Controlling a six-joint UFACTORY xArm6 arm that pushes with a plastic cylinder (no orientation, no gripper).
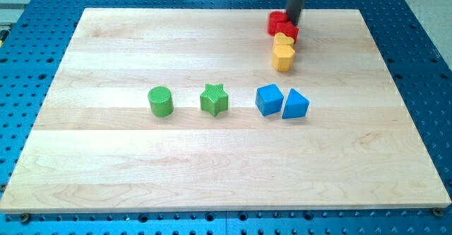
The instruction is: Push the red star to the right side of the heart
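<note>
Two red blocks lie close together at the view's top right. One red block (275,22) lies left of my rod. The other red block (289,32) lies just below my tip (292,22). I cannot tell which of them is the star. A small yellow block (284,40), seemingly the heart, touches the lower red block from below. A second yellow block (283,58) sits right under it. My tip stands behind the lower red block and right of the other, touching or nearly touching both.
A green cylinder (161,101), a green star (214,99), a blue cube (269,99) and a blue triangular block (295,104) form a row across the middle of the wooden board (106,178). A blue perforated table surrounds the board.
</note>
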